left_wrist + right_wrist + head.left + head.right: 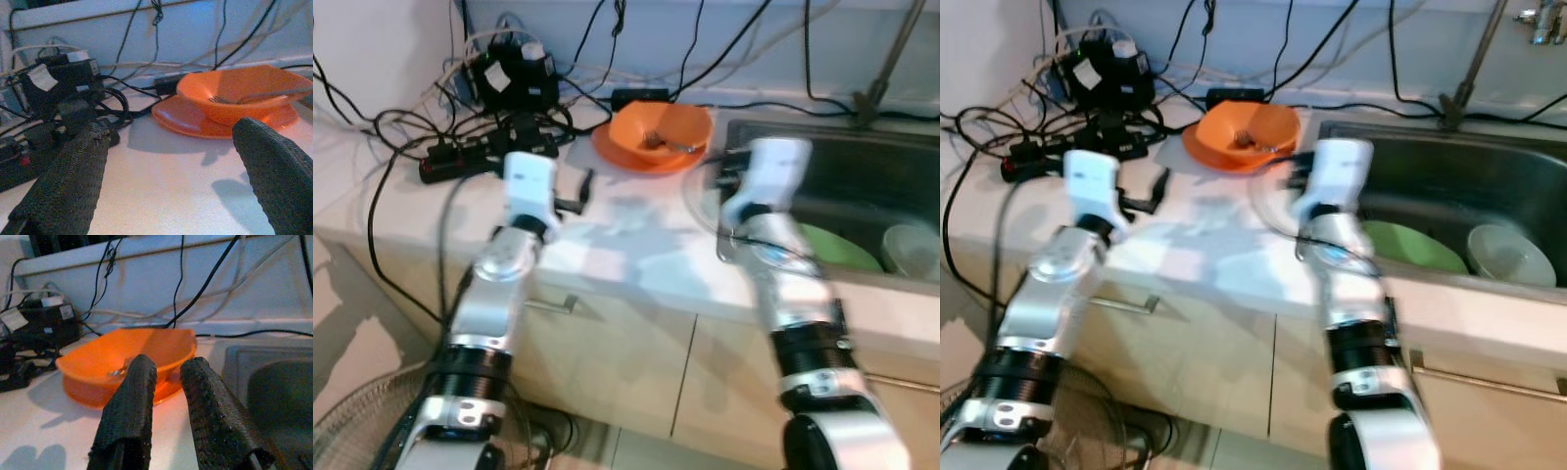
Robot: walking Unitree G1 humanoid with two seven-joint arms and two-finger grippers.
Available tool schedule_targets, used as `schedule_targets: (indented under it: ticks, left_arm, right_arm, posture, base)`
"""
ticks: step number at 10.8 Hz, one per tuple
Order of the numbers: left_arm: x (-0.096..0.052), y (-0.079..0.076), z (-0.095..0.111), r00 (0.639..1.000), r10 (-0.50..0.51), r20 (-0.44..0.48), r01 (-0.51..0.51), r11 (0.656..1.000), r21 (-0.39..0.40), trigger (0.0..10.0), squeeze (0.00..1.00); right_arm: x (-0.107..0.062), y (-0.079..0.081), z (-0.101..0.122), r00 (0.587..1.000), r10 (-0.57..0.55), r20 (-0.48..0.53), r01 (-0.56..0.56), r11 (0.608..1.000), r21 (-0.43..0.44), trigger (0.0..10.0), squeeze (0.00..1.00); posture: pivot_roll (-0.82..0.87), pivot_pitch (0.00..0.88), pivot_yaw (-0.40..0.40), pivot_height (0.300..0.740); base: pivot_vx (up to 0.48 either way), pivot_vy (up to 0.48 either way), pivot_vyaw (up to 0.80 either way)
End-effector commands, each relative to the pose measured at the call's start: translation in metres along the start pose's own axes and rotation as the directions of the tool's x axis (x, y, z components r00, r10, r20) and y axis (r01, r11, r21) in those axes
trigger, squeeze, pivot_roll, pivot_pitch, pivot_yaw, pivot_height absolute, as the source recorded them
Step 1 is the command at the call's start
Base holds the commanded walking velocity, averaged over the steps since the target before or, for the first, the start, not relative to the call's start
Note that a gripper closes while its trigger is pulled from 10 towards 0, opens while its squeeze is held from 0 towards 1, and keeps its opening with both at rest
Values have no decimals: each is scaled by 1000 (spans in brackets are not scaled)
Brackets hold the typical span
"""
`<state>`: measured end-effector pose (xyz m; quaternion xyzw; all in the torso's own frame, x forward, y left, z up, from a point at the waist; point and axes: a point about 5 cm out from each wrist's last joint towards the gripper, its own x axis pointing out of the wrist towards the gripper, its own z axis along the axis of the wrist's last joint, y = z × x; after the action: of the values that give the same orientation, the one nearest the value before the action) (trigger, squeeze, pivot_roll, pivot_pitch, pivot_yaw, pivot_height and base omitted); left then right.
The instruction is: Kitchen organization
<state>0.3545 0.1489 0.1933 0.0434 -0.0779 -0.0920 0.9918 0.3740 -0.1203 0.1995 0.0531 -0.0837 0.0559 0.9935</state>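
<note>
Back left of the white tabletop (pixel 607 245) is a total rat's nest: a black power strip (pixel 460 157), a black adapter box (pixel 514 78), and cables (pixel 705 49) running up the pale wall. Cabinet doors below have a metal handle (pixel 553 305). A round wire fan guard (pixel 357 426) sits on the floor, lower left.

The orange bowl (pixel 244 93) and the plate (pixel 186 120) under it look like glossy plastic. The worktop (pixel 626 245) is smooth, pale and faintly shiny. The sink (pixel 1449 186) is dull brushed metal. The black fingers (pixel 127 416) look rough and textured, matt.
</note>
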Motion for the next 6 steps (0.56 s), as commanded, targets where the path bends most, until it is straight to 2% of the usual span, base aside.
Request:
schedule_targets:
  ticks: [1, 3, 6]
  left_arm:
    - [2, -4, 4, 1000, -20, 6, 20, 1000, 5, 10000, 0]
    - [1, -4, 2, 1000, -27, 2, 27, 1000, 7, 10000, 0]
    - [1, -8, 2, 999, -46, 2, 46, 999, 8, 10000, 0]
  right_arm:
    - [1, -8, 4, 1000, -29, 3, 29, 999, 15, 10000, 0]
    - [1, -7, 2, 1000, -26, -2, 26, 999, 21, 10000, 0]
    - [1, -4, 3, 1000, -16, 12, 16, 1000, 15, 10000, 0]
  posture:
    - [159, 44, 59, 740]
    - [157, 32, 61, 740]
    - [155, 16, 62, 740]
  base:
    - [266, 0, 0]
    - [263, 0, -578]
    - [265, 0, 0]
